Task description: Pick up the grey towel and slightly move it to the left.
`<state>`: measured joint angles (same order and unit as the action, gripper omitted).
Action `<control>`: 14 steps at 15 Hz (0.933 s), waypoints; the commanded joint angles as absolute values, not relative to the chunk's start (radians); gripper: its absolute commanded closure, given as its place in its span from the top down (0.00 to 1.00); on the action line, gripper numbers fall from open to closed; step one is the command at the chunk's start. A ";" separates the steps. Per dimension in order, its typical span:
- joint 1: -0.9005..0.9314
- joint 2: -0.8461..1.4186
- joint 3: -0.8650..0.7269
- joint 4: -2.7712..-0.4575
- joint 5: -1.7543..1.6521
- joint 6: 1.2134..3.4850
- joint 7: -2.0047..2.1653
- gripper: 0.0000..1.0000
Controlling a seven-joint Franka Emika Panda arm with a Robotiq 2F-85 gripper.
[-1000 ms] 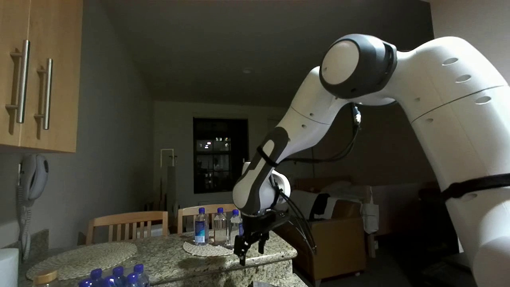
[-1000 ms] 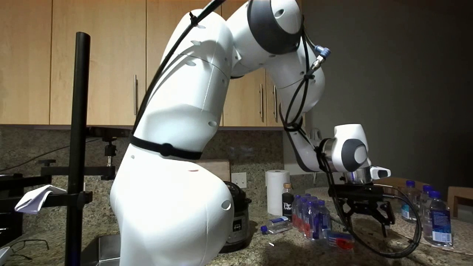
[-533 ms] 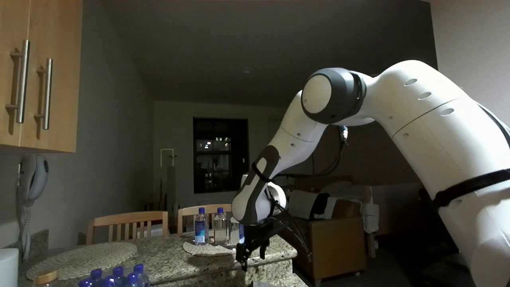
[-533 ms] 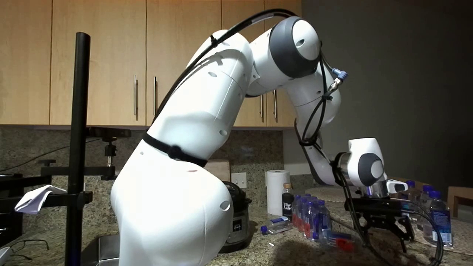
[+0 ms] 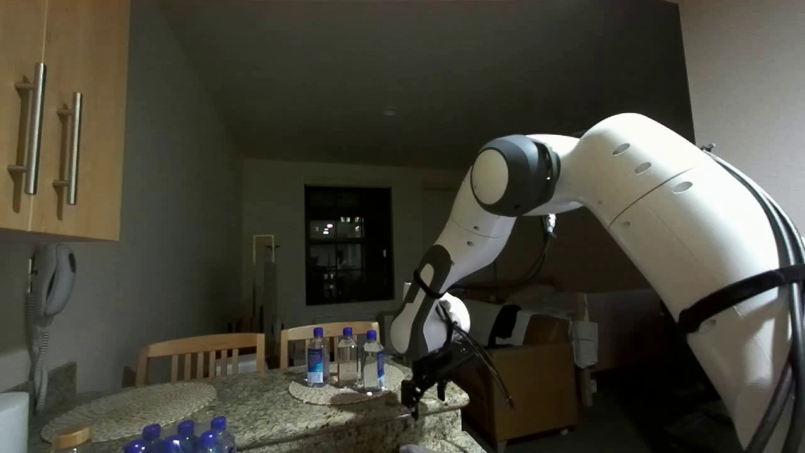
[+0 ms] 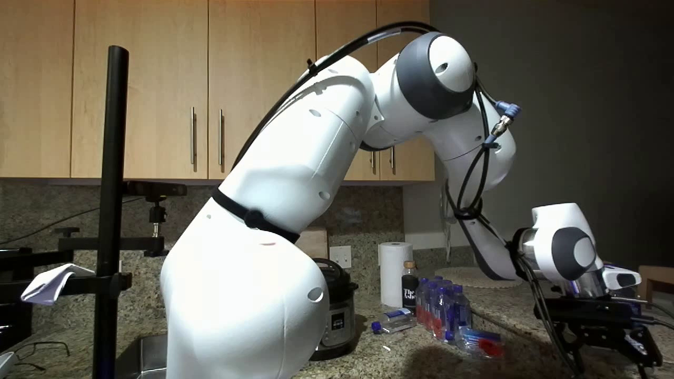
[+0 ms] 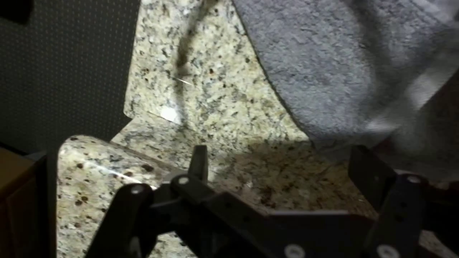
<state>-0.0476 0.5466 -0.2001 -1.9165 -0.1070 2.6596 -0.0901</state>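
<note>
Wears a rounded, glossy white shell (image 6: 242, 295), broken by dark grey collars (image 6: 418, 79) and dotted with oval recesses (image 5: 621, 149). Sports black straps (image 5: 736, 296), looping black cables (image 6: 342, 51), a blue connector (image 6: 508, 109) on a metal plug (image 6: 502, 126) and, just below one strap, a faint reddish streak (image 6: 267, 243). Shows a silvery wrist ring (image 6: 528, 246) and a black, jointed gripper (image 7: 279, 161) studded with pale screw heads (image 7: 294, 251).

A fuzzy grey towel (image 7: 312, 64) lies on the speckled counter (image 7: 222, 93); one side, blurred, seems rumpled.
</note>
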 commanded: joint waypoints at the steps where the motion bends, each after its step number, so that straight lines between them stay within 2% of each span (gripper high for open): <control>1: -0.062 0.544 -0.220 -1.920 -0.166 2.630 -0.062 1.00; 12: -0.089 0.371 -0.216 -1.982 -0.230 2.235 -0.093 1.00; 14: -0.096 0.342 -0.204 -2.022 -0.206 2.233 -0.075 1.00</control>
<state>-0.0658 0.4186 -0.2390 -1.9336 -0.2165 2.2441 -0.0907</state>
